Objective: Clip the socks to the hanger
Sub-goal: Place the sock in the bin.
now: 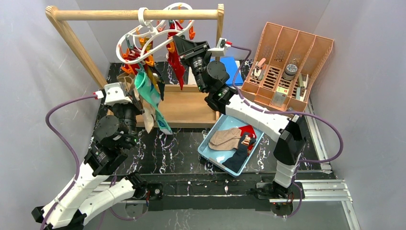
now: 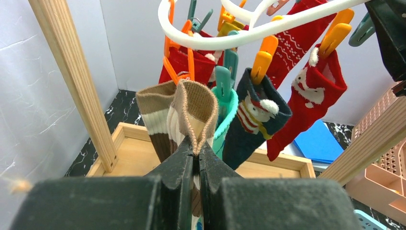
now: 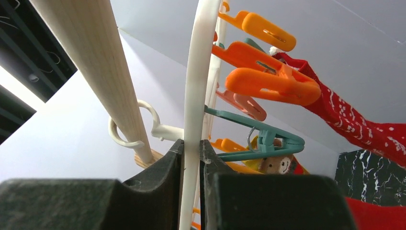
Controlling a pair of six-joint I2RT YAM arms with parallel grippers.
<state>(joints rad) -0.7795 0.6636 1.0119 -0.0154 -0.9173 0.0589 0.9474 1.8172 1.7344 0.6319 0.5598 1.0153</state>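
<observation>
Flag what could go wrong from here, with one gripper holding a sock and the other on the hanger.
1. The left gripper pinches the tan sock below its cuff. The floppy cuff could fold over and miss being clipped.
2. The right gripper clamps the thin hanger rim. A pull might tilt it or unseat its hook from the wooden rail.

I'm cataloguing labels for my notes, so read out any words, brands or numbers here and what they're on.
No readable text anywhere.
Any print on the small items in the peach organizer is too small to read.
The hanging socks show only pictures and patterns.
</observation>
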